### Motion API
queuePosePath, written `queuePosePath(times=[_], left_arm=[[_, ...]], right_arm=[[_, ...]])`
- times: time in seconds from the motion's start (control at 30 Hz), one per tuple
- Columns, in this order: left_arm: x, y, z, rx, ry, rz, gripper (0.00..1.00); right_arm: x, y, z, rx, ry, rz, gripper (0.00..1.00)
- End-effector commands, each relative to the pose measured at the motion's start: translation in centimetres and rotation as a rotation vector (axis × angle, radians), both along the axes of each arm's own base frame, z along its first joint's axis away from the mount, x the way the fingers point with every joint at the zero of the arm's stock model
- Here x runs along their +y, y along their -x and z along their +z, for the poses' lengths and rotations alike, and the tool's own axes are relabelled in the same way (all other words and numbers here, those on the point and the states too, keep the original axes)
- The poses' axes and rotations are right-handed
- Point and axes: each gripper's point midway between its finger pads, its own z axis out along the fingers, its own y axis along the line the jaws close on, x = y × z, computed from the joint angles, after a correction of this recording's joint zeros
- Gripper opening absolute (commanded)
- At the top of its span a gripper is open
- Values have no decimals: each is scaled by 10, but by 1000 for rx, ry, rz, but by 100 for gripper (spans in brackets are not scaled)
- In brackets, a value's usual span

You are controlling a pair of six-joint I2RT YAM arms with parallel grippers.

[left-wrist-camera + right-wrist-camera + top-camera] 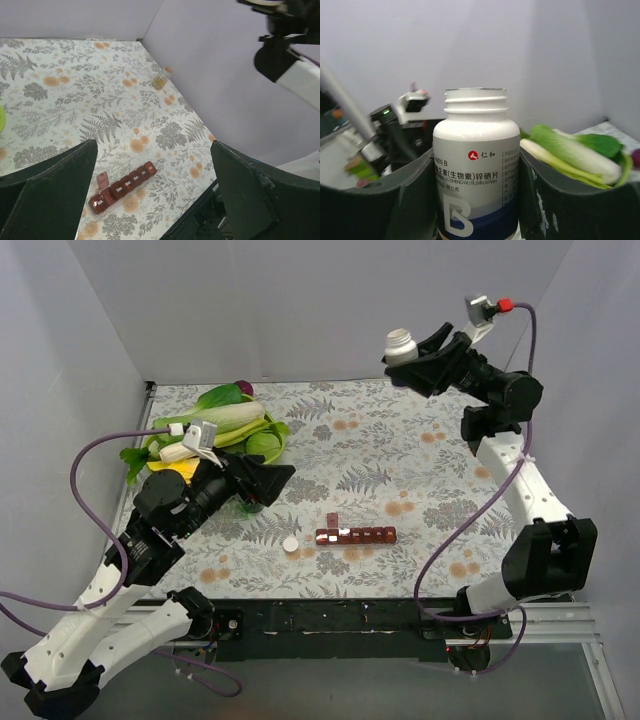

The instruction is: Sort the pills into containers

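I find the narrow dark red-brown plastic strip of lidded compartments (357, 535) lying flat on the fern-patterned worktop (400, 460), near the front edge and between the two arms. Its long axis runs left to right, parallel to that edge. One lid at its left end stands open. Left jaws: released, spread wide. Right jaws: clenched on a white uncapped plastic bottle (476, 165), raised off the worktop.

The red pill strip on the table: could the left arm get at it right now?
Probably yes. The left claw is open and empty, and the pill strip lies in the open just ahead of it, with nothing between them.
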Motion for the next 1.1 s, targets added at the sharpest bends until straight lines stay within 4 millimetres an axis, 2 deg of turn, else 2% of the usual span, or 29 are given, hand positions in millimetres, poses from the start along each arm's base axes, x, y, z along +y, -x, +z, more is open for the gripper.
queuePosePath(times=[0.0, 0.07, 0.1, 0.13, 0.17, 0.2, 0.23, 0.3, 0.37, 0.4, 0.43, 0.53, 0.57, 0.6, 0.63, 0.67, 0.7, 0.73, 0.77, 0.8, 0.9, 0.93, 1.0, 1.03, 1.07], left_arm=[[1, -7, -22, 37, -51, 27, 98], [-2, -6, -25, 34, -57, 10, 98], [-2, -7, -24, 22, -54, 10, 98], [-7, -4, -24, 22, -58, -20, 98], [-9, -3, -23, 16, -62, -36, 98], [-9, -2, -25, 18, -71, -40, 98], [-8, -1, -25, 12, -80, -43, 98], [-7, -1, -29, 12, -94, -39, 98], [-6, 0, -31, -2, -104, -45, 98], [-7, 1, -32, -8, -110, -52, 98], [-7, 2, -32, -13, -113, -58, 98], [-8, 5, -37, -29, -144, -81, 98], [-6, 7, -37, -49, -155, -84, 98], [-6, 7, -39, -56, -161, -84, 98], [-5, 7, -47, -53, -175, -86, 98], [-3, 9, -49, -65, -175, -82, 98], [-2, 8, -50, -82, -174, -75, 98], [1, 5, -61, -71, -187, -55, 98], [3, 5, -60, -85, -179, -44, 98], [4, 4, -64, -94, -191, -39, 98], [6, 2, -80, -86, -223, -31, 98], [6, 2, -83, -83, -231, -32, 98], [5, 0, -93, -66, -253, -35, 98], [4, 1, -95, -61, -258, -40, 98], [4, 1, -96, -60, -259, -44, 98]], right_arm=[[4, 150, 62, -631, 32, 105, 4], [-17, 116, 66, -493, -52, 34, 4], [-26, 107, 66, -441, -90, 26, 5], [-27, 125, 68, -557, -116, 67, 6], [-21, 146, 68, -594, -101, 123, 6], [-5, 168, 66, -704, -75, 156, 6], [2, 195, 60, -824, 10, 158, 6], [8, 195, 53, -837, 58, 170, 4], [10, 171, 33, -747, 108, 146, 4], [10, 166, 25, -748, 126, 141, 4], [12, 162, 5, -713, 151, 155, 4], [12, 165, -27, -736, 228, 178, 5], [13, 162, -46, -705, 254, 191, 4], [12, 162, -57, -698, 276, 199, 5], [11, 167, -69, -724, 311, 213, 5], [12, 166, -93, -669, 330, 236, 5], [11, 167, -105, -651, 345, 248, 5], [10, 170, -119, -650, 370, 263, 5], [10, 170, -141, -601, 382, 281, 5], [9, 174, -154, -590, 400, 297, 5], [8, 176, -188, -504, 413, 323, 5], [8, 173, -196, -442, 415, 335, 5], [10, 165, -208, -437, 412, 319, 5], [12, 160, -218, -322, 415, 332, 5], [13, 154, -222, -281, 415, 325, 5]])
